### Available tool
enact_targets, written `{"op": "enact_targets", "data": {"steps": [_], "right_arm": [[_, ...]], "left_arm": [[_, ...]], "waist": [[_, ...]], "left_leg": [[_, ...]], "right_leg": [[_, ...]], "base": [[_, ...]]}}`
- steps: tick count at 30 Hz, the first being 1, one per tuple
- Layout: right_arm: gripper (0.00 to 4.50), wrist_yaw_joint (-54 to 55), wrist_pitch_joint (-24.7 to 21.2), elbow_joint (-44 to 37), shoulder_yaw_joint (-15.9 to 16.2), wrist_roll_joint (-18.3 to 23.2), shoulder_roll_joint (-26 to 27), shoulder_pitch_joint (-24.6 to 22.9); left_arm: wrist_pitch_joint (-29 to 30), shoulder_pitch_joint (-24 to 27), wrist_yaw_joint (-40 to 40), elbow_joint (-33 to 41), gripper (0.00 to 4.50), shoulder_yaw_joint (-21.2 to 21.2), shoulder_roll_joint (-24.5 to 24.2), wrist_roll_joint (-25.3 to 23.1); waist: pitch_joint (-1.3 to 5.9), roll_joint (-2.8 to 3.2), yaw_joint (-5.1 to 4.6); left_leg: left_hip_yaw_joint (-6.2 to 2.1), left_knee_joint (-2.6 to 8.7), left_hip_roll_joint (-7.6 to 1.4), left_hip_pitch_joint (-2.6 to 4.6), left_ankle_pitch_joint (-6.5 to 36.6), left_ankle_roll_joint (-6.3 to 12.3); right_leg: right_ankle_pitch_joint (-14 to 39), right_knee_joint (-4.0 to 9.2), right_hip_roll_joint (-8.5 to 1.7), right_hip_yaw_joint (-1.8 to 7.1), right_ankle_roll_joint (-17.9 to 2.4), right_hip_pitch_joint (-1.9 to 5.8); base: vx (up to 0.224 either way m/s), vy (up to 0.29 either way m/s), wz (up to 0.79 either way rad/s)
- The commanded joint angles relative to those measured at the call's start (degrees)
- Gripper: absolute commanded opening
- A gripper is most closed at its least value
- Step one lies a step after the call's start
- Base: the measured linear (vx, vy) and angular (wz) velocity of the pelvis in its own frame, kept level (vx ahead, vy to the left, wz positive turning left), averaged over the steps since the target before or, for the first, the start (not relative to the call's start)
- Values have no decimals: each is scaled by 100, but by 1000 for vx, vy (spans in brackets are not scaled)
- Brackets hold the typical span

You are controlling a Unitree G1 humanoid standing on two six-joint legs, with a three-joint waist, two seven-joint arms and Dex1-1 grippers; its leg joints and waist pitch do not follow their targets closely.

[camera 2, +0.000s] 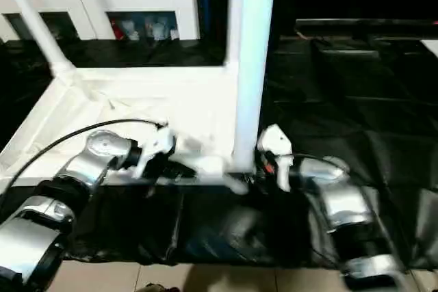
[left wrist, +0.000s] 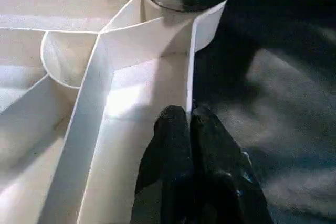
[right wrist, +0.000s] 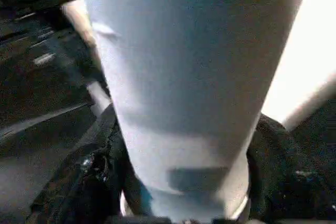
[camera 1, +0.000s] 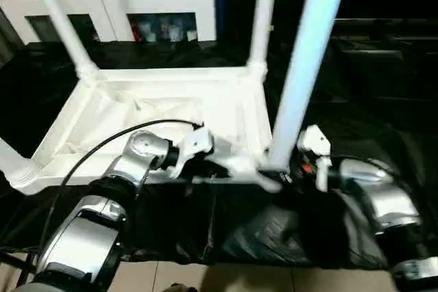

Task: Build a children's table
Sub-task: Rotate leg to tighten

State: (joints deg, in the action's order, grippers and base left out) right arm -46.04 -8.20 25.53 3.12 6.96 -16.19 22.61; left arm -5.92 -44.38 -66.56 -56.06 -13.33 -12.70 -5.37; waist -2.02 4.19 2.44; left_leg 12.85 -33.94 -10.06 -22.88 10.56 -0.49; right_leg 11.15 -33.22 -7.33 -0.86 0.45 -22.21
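Cabinet (camera 1: 109, 5) behind upturned tabletop (camera 1: 171, 111); left gripper (left wrist: 189, 124) pinched on rim; right gripper (right wrist: 184, 182) astride near leg (camera 1: 304, 66).

No legible text, no labels or brands (nor numbers), no signs

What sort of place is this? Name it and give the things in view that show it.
Probably an indoor room set up as a robot workspace: a white cabinet with glass doors stands behind, black sheeting covers the work surface, and a tiled floor shows below the upturned tabletop.
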Motion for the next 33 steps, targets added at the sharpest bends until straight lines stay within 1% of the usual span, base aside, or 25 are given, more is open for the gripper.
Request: {"op": "enact_targets", "data": {"steps": [1,2,4,5,6,7,8,9,10,11,12,15,16,17,18,19,20,21,22,23,26,29,30,31,33], "right_arm": [[265,663,-207,157,170,-256,284,-9],[265,1305,-309,343,63,-292,612,99],[265,1637,-310,460,41,-335,785,165],[265,1992,-276,611,35,-402,960,251],[265,2259,-248,708,29,-460,1098,313],[265,2506,-149,826,56,-526,1278,400],[265,2608,-85,888,77,-558,1375,448],[265,2578,-8,898,111,-578,1393,462],[300,2497,250,917,225,-672,1461,504],[335,2469,359,890,180,-627,1498,511],[335,2479,433,879,124,-590,1533,521],[356,2140,599,756,56,-476,1318,488],[372,1947,654,727,38,-436,1173,464],[380,1750,730,736,22,-383,1034,450],[383,1386,726,672,9,-259,864,405],[383,1174,723,631,14,-199,770,376],[410,906,713,577,31,-138,641,340],[418,798,708,555,40,-117,587,325],[422,480,709,512,78,-90,408,285],[430,-67,619,429,113,-14,102,226],[430,-643,494,307,125,132,-162,175],[430,-1452,432,257,119,318,-569,188],[430,-1655,462,292,128,348,-690,221],[430,-1891,443,294,147,404,-801,250],[430,-2158,414,286,178,463,-920,291]], "left_arm": [[281,-68,628,-54,0,-4,249,-100],[440,-87,929,-24,0,27,456,-91],[544,-100,1131,-10,0,50,580,-79],[616,-109,1306,0,0,57,704,-79],[676,-111,1474,17,0,57,797,-89],[731,-115,1676,30,0,41,922,-115],[747,-115,1769,32,0,31,978,-132],[741,-114,1787,28,0,23,993,-140],[737,-109,1851,24,0,0,1041,-177],[719,-96,1813,24,0,-18,1029,-195],[725,-82,1801,39,0,-27,1020,-216],[601,-41,1617,53,0,-10,864,-207],[501,-24,1482,56,0,-9,790,-192],[445,-2,1379,77,0,-16,721,-175],[366,19,1251,98,0,-30,628,-168],[272,35,1122,118,0,-47,579,-150],[218,49,968,136,0,-62,517,-130],[206,54,908,142,0,-67,492,-121],[105,62,735,147,0,-88,404,-118],[-52,87,293,171,0,-117,242,-71],[-211,76,78,142,0,-169,78,-126],[-422,87,-548,127,0,-138,-182,17],[-452,95,-781,134,0,-110,-264,93],[-484,98,-988,134,0,-91,-357,154],[-493,96,-1236,127,0,-73,-477,218]], "waist": [[294,-78,-27],[293,-89,-71],[286,-75,-117],[288,-42,-124],[287,-57,-135],[290,-61,-131],[286,-38,-152],[282,-52,-157],[292,-55,-157],[292,-58,-163],[295,-51,-169],[311,-42,-165],[315,-63,-163],[332,-46,-151],[335,-64,-151],[352,-72,-139],[365,-63,-123],[367,-76,-114],[384,-73,-92],[402,-85,-59],[425,-95,-2],[419,-93,29],[398,-80,35],[401,-44,48],[394,-66,59]], "left_leg": [[-183,547,-290,226,1785,-70],[-203,562,-276,228,1953,-166],[-213,577,-267,224,2063,-233],[-220,579,-259,227,2098,-248],[-212,577,-257,237,2148,-263],[-216,574,-255,242,2165,-260],[-224,580,-242,229,2203,-266],[-217,581,-244,227,2216,-255],[-215,571,-241,245,2258,-224],[-214,568,-242,239,2240,-204],[-214,568,-238,218,2163,-152],[-211,562,-247,202,1969,-47],[-207,552,-248,194,1893,4],[-204,537,-255,196,1782,71],[-195,525,-256,193,1715,119],[-189,494,-257,177,1532,242],[-184,464,-255,155,1244,394],[-173,448,-255,148,1112,472],[-166,406,-255,137,828,607],[-157,368,-255,132,634,757],[-145,305,-259,131,358,1018],[-146,299,-267,128,372,1073],[-139,319,-286,134,481,1032],[-142,327,-293,161,583,960],[-137,346,-299,169,702,865]], "right_leg": [[1513,361,-103,22,-1245,76],[1686,392,-105,22,-1119,72],[1784,407,-103,24,-1062,52],[1809,417,-102,20,-1031,56],[1810,439,-98,27,-991,32],[1811,444,-100,27,-971,33],[1851,451,-100,21,-921,40],[1860,464,-98,23,-896,35],[1880,474,-100,26,-867,22],[1857,478,-102,30,-861,24],[1763,472,-96,28,-860,45],[1469,444,-87,22,-916,67],[1314,431,-84,18,-957,80],[1082,405,-87,15,-1019,94],[950,398,-85,15,-1062,99],[645,356,-83,8,-1157,127],[301,316,-84,-5,-1250,156],[141,298,-80,-13,-1295,162],[-192,250,-83,-24,-1378,180],[-442,215,-78,-35,-1434,191],[-840,161,-89,-34,-1548,184],[-689,163,-97,-44,-1613,175],[-492,176,-91,-39,-1640,152],[-322,181,-86,-40,-1663,144],[-200,186,-78,-34,-1690,148]], "base": [[0,0,0],[0,0,0],[0,0,0],[0,0,0],[0,0,0],[0,0,0],[0,0,0],[0,0,0],[0,0,0],[0,0,0],[0,0,0],[0,0,0],[0,0,0],[0,0,0],[0,0,0],[0,0,0],[0,0,0],[0,0,0],[0,0,0],[0,0,0],[0,0,0],[0,0,0],[0,0,0],[0,0,0],[0,0,0]]}}
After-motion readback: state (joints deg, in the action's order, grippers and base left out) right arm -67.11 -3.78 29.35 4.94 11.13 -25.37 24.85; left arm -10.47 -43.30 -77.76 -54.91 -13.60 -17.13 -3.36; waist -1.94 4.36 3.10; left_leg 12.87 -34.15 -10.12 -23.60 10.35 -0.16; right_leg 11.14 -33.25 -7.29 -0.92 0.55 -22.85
